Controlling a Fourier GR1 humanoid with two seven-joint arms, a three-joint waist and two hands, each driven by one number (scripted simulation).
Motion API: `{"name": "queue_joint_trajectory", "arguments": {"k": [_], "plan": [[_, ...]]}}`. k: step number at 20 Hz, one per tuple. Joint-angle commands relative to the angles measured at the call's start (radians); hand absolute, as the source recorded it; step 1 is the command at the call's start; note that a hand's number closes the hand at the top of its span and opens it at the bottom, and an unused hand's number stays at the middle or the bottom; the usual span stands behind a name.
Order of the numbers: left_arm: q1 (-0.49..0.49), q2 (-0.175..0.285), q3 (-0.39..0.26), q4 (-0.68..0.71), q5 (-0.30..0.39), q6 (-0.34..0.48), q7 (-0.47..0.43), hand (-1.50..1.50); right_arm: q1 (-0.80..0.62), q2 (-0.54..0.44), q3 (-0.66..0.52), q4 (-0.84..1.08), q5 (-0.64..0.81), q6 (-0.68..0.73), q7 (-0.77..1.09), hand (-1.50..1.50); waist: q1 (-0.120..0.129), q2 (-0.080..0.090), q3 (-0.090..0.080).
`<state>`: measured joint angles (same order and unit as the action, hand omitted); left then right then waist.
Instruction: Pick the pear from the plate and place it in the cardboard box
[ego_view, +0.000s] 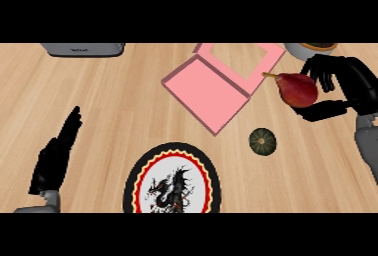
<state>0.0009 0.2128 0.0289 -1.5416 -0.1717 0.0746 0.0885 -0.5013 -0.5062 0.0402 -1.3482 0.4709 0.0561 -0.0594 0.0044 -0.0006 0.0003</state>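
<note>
**Operator:** Where is the pear?

**Inspector:** You will find the pear (299, 89) well apart from the plate, at the view's right. It is dark red and smooth-skinned, tapering to a thin brown stem. Your right robot hand (351, 85) is pinching it, with black fingers curled over its upper side and the thumb under its broad end. The stem points at the right edge of the cardboard box (210, 95). The fruit's body lies just beside that box, not in it.

**Operator:** And the box?

**Inspector:** It is pink, flat-walled and sharp-cornered. One broad flap is folded out over the pale wood-grain desk (111, 100).

**Operator:** Anything else to note?

**Inspector:** The plate (140, 170) is round, with a black rim, a red and yellow zigzag ring, and a white centre bearing a black dragon figure. A small, round, ribbed, dark green object (262, 141) sits between the plate and the pear. Your left robot hand (55, 160) rests at the view's left, fingers straight and pressed side by side. A grey casing with rounded corners (81, 49) shows at the upper left.
</note>
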Motion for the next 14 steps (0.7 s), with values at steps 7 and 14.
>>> {"name": "queue_joint_trajectory", "arguments": {"k": [7,14], "plan": [[0.05,-0.019,-0.004,-0.05,-0.017,-0.006,-0.019,0.0,-0.258,0.139,0.002,0.057,-0.005,0.06,0.12,1.5,0.009,0.001,0.0],[0.014,-0.025,-0.009,-0.054,-0.015,-0.027,0.02,0.0,-0.46,0.243,0.032,0.302,0.086,0.025,0.157,1.5,0.018,0.005,0.0]]}}
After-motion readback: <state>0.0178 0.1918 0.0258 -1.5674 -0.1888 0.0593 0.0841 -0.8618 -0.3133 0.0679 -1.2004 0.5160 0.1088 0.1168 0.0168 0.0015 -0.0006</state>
